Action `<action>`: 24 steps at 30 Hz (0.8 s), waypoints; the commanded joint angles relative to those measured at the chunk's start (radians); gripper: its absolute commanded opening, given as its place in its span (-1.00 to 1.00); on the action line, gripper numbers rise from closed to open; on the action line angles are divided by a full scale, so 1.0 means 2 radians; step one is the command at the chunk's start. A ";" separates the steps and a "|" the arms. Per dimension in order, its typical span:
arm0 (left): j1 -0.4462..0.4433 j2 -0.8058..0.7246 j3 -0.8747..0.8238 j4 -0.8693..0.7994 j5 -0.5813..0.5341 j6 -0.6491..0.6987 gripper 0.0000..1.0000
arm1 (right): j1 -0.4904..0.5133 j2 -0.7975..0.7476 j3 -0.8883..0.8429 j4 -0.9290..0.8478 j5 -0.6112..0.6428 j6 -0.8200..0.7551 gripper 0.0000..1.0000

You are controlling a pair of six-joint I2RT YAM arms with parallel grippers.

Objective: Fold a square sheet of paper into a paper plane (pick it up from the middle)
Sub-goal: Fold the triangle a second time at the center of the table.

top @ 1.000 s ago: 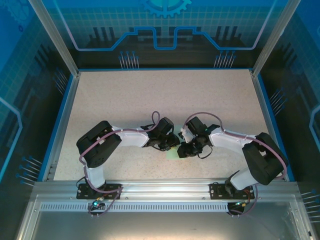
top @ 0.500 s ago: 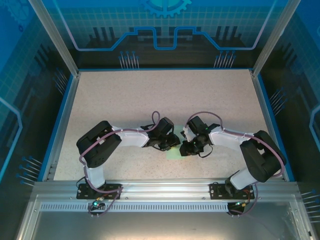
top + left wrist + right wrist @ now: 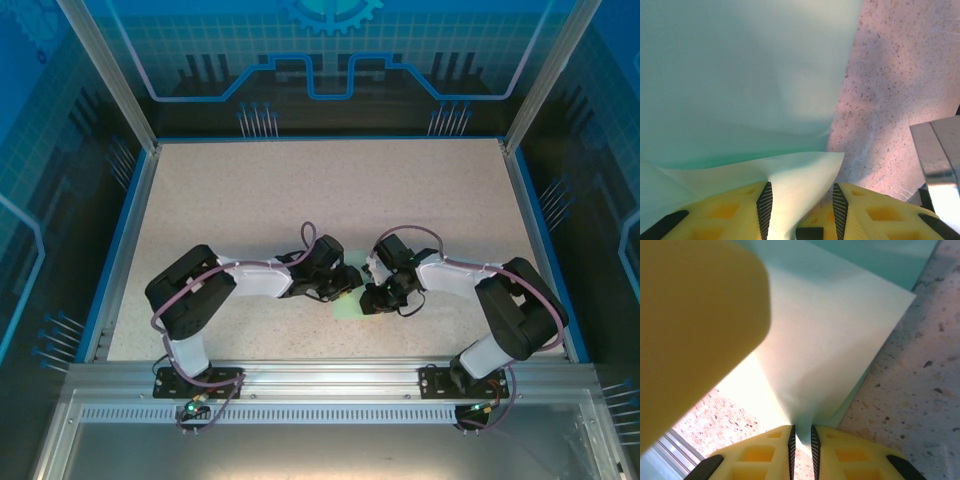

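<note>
One paper sheet (image 3: 348, 306); two arms (left arm (image 3: 255, 279), right arm (image 3: 455, 274)).

Enclosed cell, blue backdrop.
Speckled beige tabletop (image 3: 330, 190), blue edging (image 3: 122, 250), aluminium posts (image 3: 105, 70), aluminium rail (image 3: 330, 377) at near edge, circuit-pattern wall panels (image 3: 330, 50); even light.

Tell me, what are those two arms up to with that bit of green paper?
Two robot arms are folding a square sheet of paper on the speckled table, near its front edge. The right fingers are pinched tight on a raised fold of the sheet. The left fingers sit apart, with a lifted flap of the paper between them. It isn't a plane yet; the folding looks only partly done.
</note>
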 commanded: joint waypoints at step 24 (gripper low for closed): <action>-0.011 0.019 -0.046 0.107 0.007 -0.026 -0.37 | -0.012 0.012 -0.015 0.010 0.010 0.014 -0.62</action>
